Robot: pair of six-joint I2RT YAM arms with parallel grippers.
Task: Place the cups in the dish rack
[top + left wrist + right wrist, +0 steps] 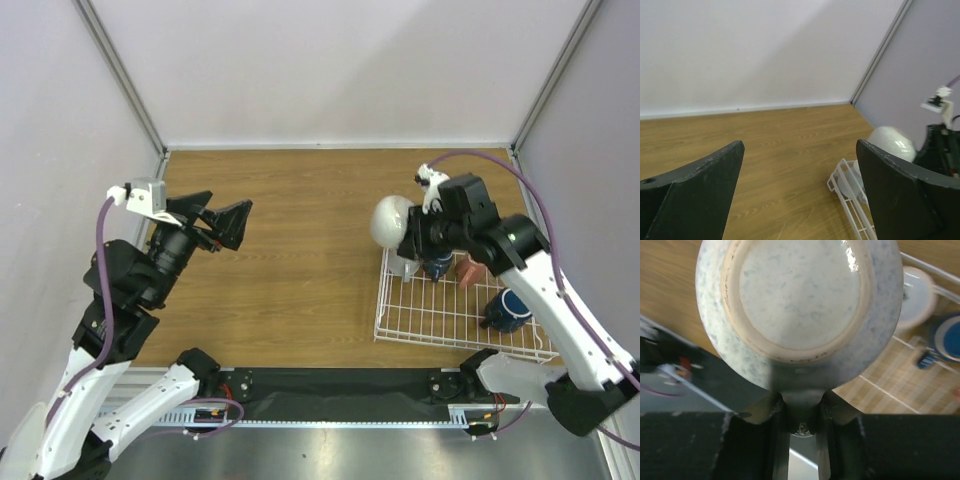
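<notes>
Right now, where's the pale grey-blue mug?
Top view, right side of the table: the pale grey-blue mug is clamped in the right gripper at the far-left corner of the dish rack, beside the cream-white mug in the rack.

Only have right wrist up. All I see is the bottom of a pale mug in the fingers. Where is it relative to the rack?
Observer: The pale mug hangs above the dish rack's far left corner, held by the right gripper.
Operator: Anything in the rack yet?
Observer: Four pieces. A white cup, a dark blue cup and a reddish cup sit along the far edge, and a dark blue mug sits toward the right side.
Operator: Left arm in the way?
Observer: No. The left gripper is open, empty and raised over the left part of the table, well apart from the rack.
</notes>
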